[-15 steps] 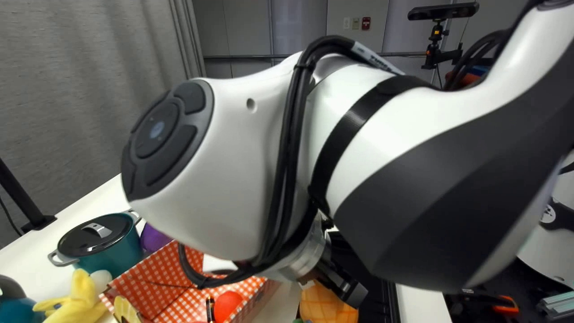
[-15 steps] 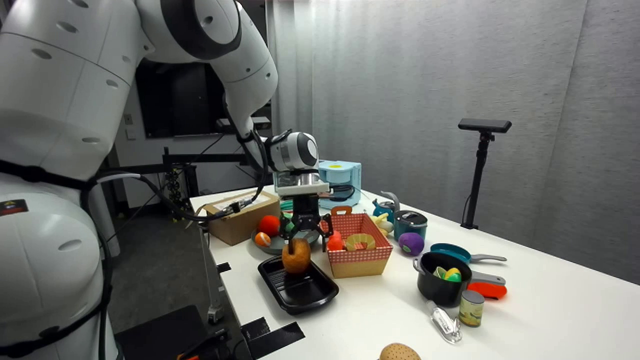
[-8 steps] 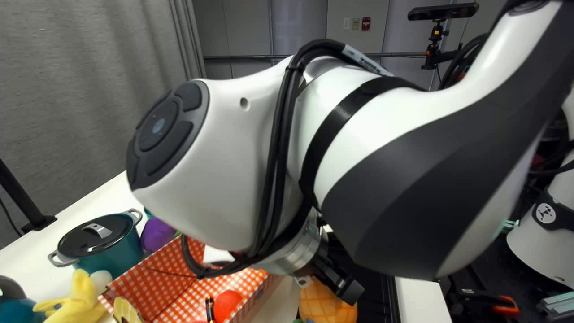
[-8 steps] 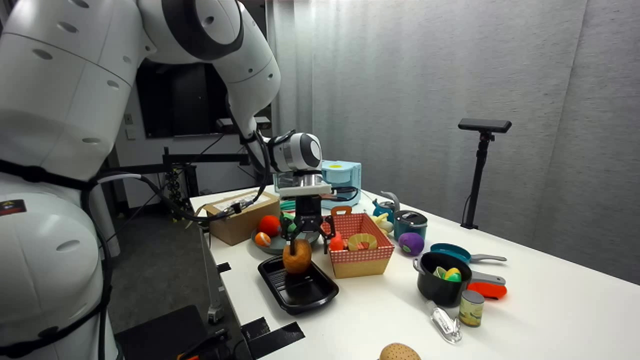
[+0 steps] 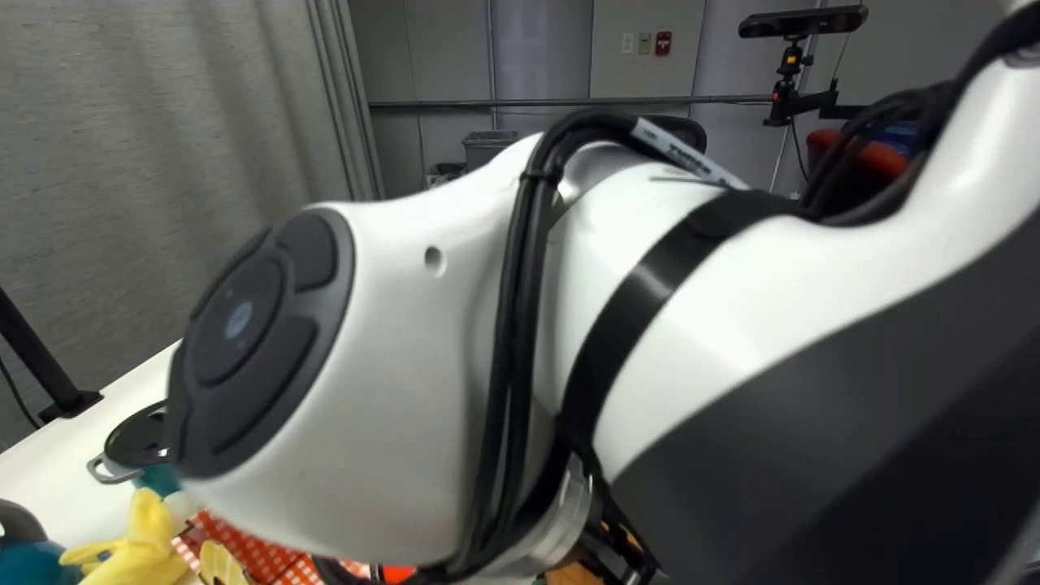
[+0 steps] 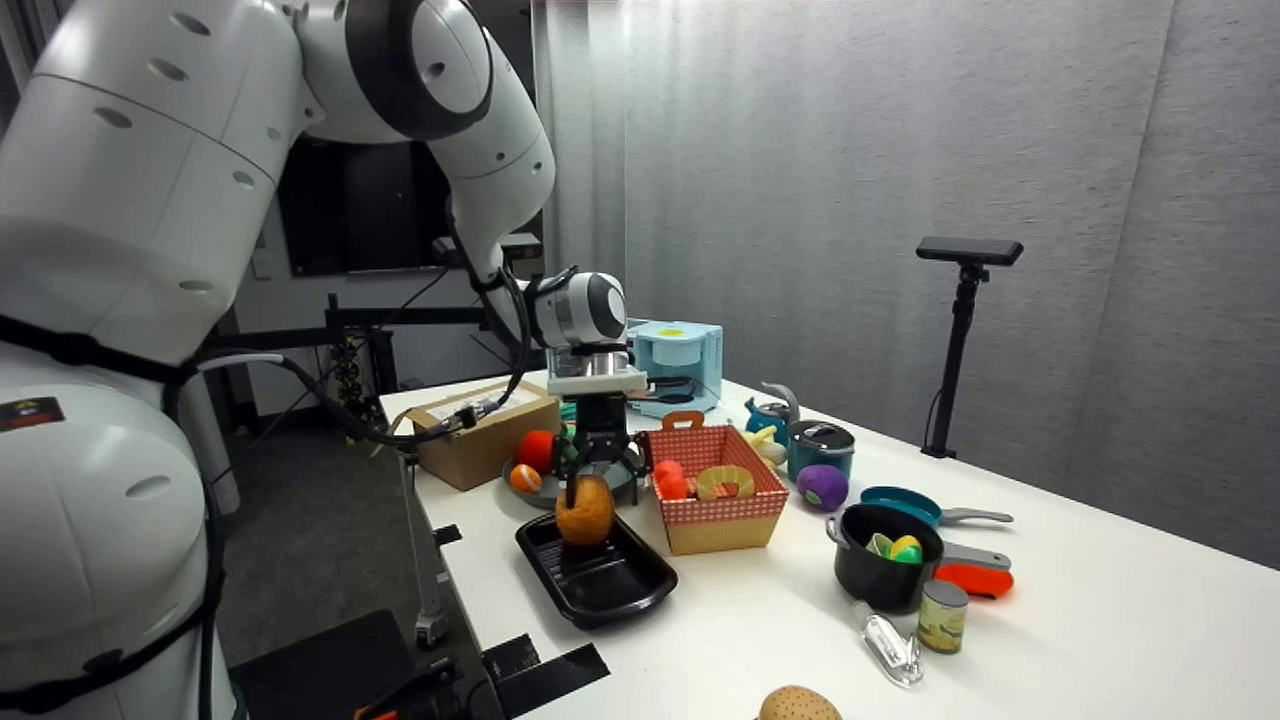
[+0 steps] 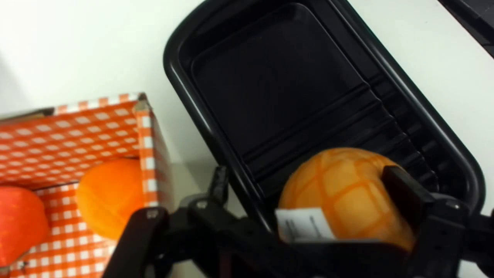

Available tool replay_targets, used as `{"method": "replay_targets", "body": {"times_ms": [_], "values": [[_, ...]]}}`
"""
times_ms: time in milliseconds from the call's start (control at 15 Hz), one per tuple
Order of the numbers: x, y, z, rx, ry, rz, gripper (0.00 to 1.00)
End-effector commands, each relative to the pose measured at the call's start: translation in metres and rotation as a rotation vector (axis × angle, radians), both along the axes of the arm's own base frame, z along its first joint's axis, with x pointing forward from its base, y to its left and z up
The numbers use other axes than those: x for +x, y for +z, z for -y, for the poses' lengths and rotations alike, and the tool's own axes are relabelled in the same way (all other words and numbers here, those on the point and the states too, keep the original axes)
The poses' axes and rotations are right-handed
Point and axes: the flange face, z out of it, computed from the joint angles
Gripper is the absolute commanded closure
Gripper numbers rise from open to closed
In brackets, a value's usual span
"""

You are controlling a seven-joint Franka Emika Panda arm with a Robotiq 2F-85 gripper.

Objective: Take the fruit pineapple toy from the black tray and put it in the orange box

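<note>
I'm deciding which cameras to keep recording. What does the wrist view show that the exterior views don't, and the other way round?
Only the wrist view: the white label on the pineapple toy.

Only the exterior views: the teal lidded pot and the gray curtain, in both exterior views; the open black pot and the purple toy, in an exterior view.

Shared by the wrist view and an exterior view: the pineapple toy in the black tray, the orange box, and the jaws, standing open.
</note>
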Motion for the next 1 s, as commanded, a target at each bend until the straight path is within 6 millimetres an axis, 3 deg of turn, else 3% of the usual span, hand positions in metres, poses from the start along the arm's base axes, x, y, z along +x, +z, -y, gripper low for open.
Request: {"method": "replay_targets", "body": {"times_ms": [0,267,467,533,600,733,933], "values": [[-0.004,-0.027,-0.043,0.004,0.077,-0.034,0.00],[-0.013,-0.049,-0.074,0.004,0.139,-0.063,0.00],[-0.007,-0.047,-0.078,-0.014,0.146,-0.063,0.00],[-0.005,-0.047,-0.078,-0.020,0.145,-0.062,0.06],[-0.005,-0.045,-0.077,-0.025,0.140,-0.058,0.26],[-0.001,-0.044,-0.074,-0.033,0.134,-0.053,0.31],[0.005,-0.039,-0.070,-0.044,0.129,-0.037,0.52]]}}
